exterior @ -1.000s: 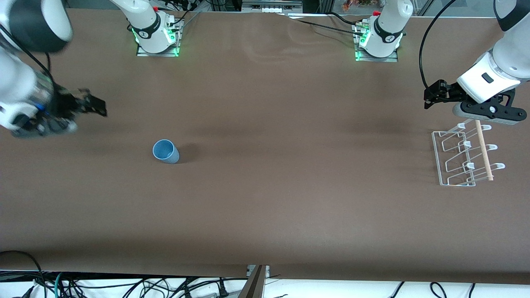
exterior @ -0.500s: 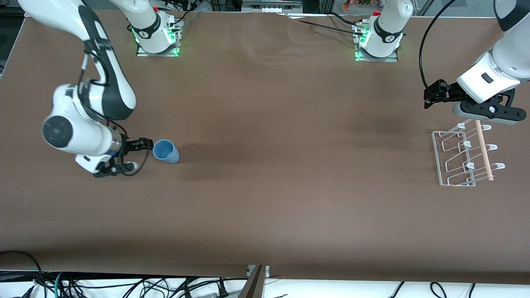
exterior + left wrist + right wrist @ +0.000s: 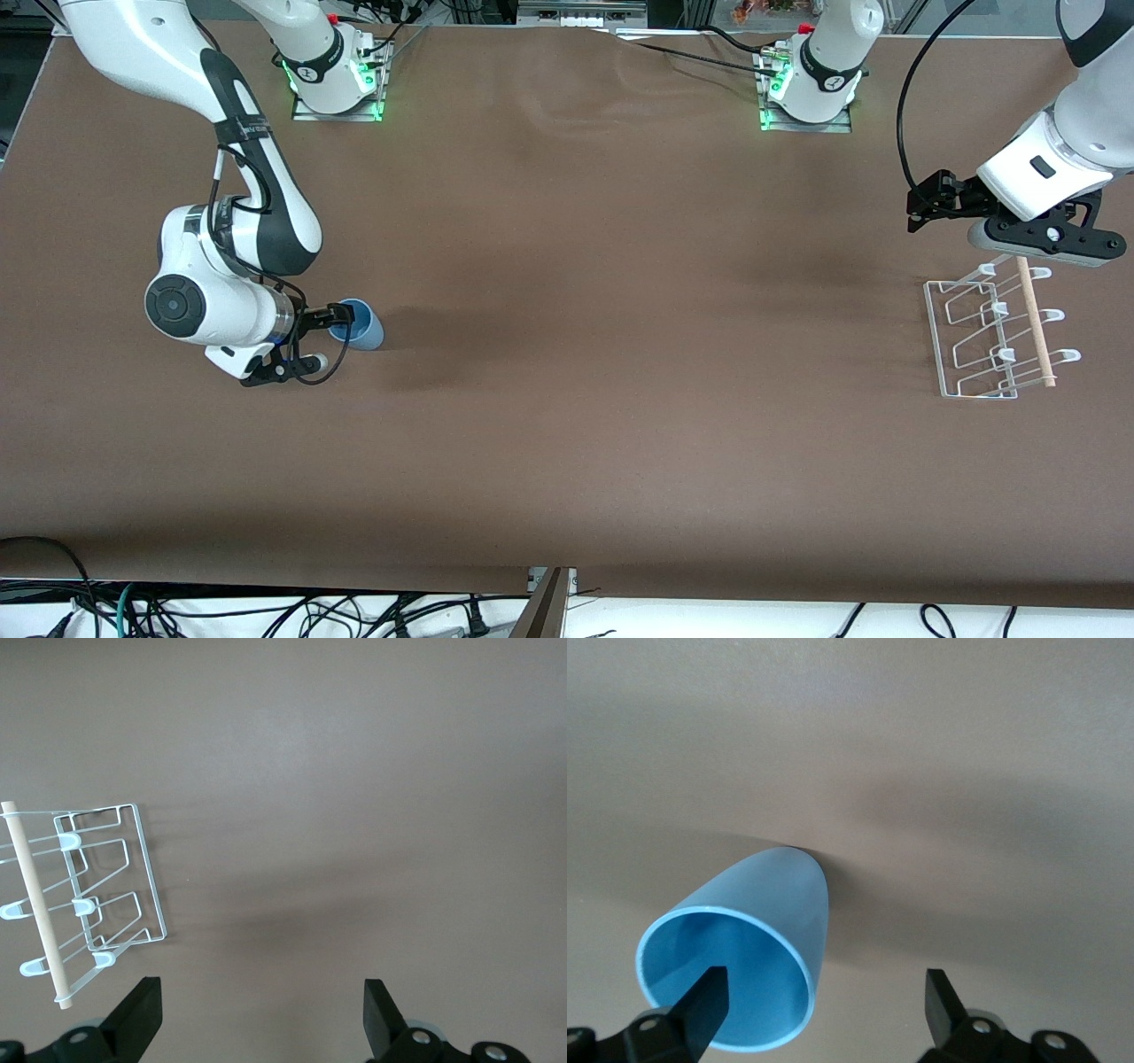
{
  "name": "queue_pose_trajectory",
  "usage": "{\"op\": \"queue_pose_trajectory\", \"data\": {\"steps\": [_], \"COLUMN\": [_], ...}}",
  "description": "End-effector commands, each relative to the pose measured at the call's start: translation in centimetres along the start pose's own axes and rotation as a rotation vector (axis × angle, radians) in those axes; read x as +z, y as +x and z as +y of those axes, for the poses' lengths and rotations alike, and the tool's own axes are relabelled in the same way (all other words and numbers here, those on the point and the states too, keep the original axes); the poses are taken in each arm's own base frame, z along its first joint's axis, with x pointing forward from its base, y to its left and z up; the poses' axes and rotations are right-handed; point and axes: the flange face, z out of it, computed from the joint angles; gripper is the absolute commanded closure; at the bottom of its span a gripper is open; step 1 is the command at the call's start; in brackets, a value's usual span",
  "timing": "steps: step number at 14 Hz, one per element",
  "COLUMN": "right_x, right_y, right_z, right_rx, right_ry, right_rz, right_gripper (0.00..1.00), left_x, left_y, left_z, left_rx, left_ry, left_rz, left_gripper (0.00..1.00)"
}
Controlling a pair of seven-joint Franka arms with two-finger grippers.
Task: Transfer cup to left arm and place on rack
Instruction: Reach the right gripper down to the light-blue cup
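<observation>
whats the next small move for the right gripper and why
Probably ease the right gripper down and forward a little to straddle the cup's wall, then close. Its jaws are open, and one finger sits inside the rim and the other stands clear of the wall. The left gripper waits open above the rack.

Cup (image 3: 744,948) rim partly hidden by right claw (image 3: 824,1010) finger.

Brown tabletop (image 3: 567,372) carrying two objects directly on its surface. A light-blue cup (image 3: 363,326) stands upright toward the right arm's end. A white wire rack (image 3: 979,341) with a wooden dowel (image 3: 1035,323) rests toward the left arm's end, well apart from the cup.
</observation>
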Motion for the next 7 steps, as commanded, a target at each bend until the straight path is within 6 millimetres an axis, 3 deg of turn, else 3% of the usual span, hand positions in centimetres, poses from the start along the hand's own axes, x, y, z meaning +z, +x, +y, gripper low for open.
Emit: {"op": "queue_pose_trajectory", "data": {"steps": [1, 3, 4, 7], "right_x": [1.3, 1.8, 2.1, 3.5], "right_y": [0.2, 0.4, 0.5, 0.7], "right_z": [-0.3, -0.5, -0.7, -1.7], "right_rx": [0.006, 0.005, 0.001, -0.014], "right_ry": [0.011, 0.01, 0.009, 0.006], "right_rz": [-0.002, -0.01, -0.013, -0.035], "right_gripper": [0.24, 0.3, 0.38, 0.93], "left_x": [0.0, 0.0, 0.0, 0.0], "left_y": [-0.2, -0.2, -0.2, -0.2], "left_z": [0.3, 0.3, 0.3, 0.3], "left_rx": [0.0, -0.002, -0.002, -0.002], "left_ry": [-0.019, -0.019, -0.019, -0.019], "left_rz": [-0.021, -0.021, -0.023, -0.024], "left_gripper": [0.0, 0.0, 0.0, 0.0]}}
